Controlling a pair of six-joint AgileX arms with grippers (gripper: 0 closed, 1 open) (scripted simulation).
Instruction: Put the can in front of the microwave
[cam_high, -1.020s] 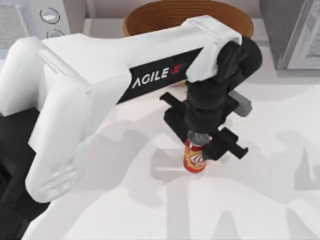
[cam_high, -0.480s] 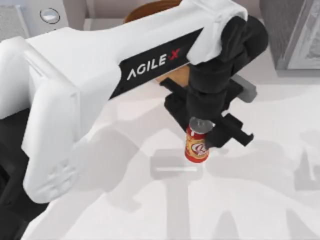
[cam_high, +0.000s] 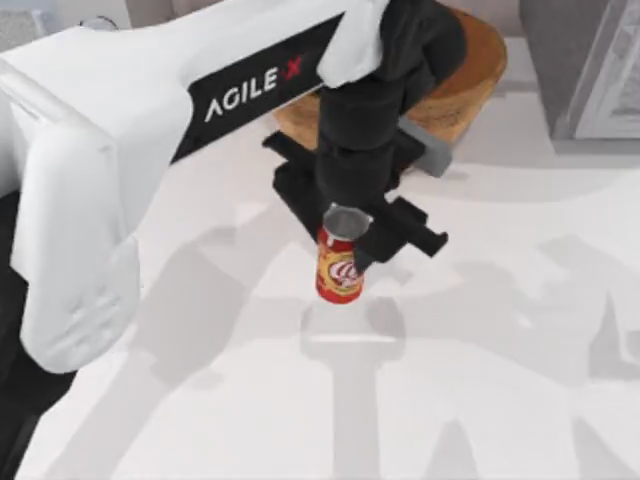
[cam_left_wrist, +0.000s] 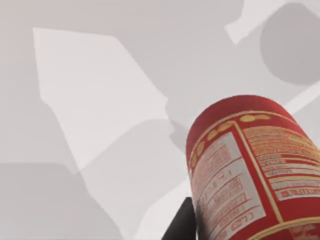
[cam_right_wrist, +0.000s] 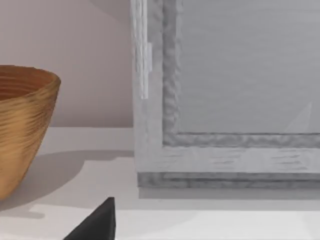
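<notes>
The can (cam_high: 338, 270), red with an orange-yellow band and a silver top, hangs upright above the middle of the table, its shadow on the surface below it. My left gripper (cam_high: 352, 243) comes down from above and is shut on the can near its top. In the left wrist view the can (cam_left_wrist: 250, 170) is close up, with one dark finger (cam_left_wrist: 182, 226) beside it and the table far beneath. The microwave is almost wholly hidden behind my left arm; a white sliver (cam_high: 90, 12) shows at the back left corner. A dark fingertip (cam_right_wrist: 96, 223) of my right gripper appears in the right wrist view.
A wicker basket (cam_high: 470, 70) stands at the back, right behind the left wrist. A darker grey box (cam_high: 590, 70) without dials stands at the back right, its panel (cam_right_wrist: 240, 75) facing the right wrist camera, with the basket (cam_right_wrist: 22, 130) beside it.
My left gripper has lifted the can off the table and carried it left and slightly toward the back. The arm now covers more of the back left corner.
</notes>
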